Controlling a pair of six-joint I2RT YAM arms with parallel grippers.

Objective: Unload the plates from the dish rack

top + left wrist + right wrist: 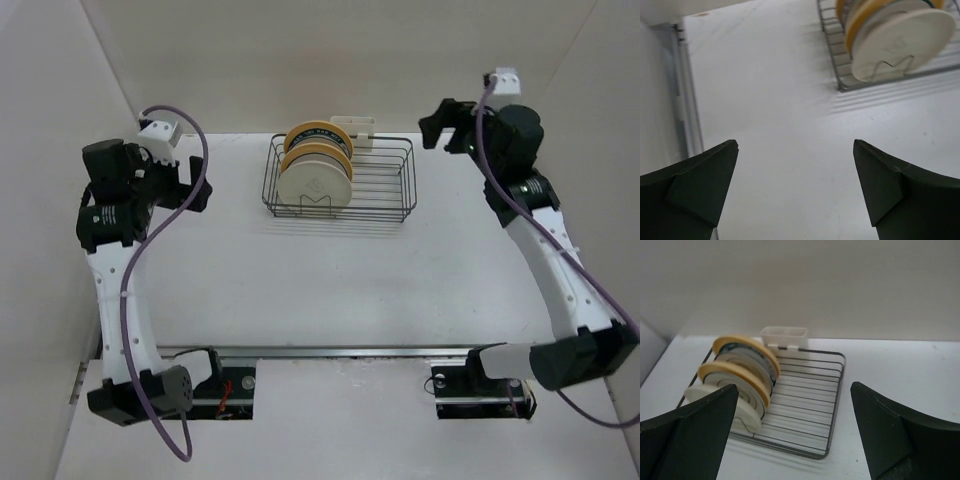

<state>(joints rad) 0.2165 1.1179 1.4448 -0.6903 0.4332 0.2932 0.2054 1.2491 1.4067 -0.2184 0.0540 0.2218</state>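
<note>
The dark wire dish rack [404, 190] sits at the table's back centre. Several plates [318, 165] stand upright in its left half: a cream one [318, 186] in front and yellow-orange rims [312, 133] behind. My left gripper [196, 184] hovers open to the left of the rack, with the cream plate [900, 42] and the rack [839, 67] at the upper right of its wrist view. My right gripper [446, 124] is raised and open at the rack's right. Its wrist view looks down on the rack [832, 405] and the plates [742, 375]. Both left gripper [795, 145] and right gripper [794, 386] hold nothing.
A small white block [784, 336] hangs on the rack's far long side. The rack's right half holds only bare wires. White walls [330, 60] enclose the table at the back and sides. A metal rail [340, 351] runs along the near edge between the arm bases.
</note>
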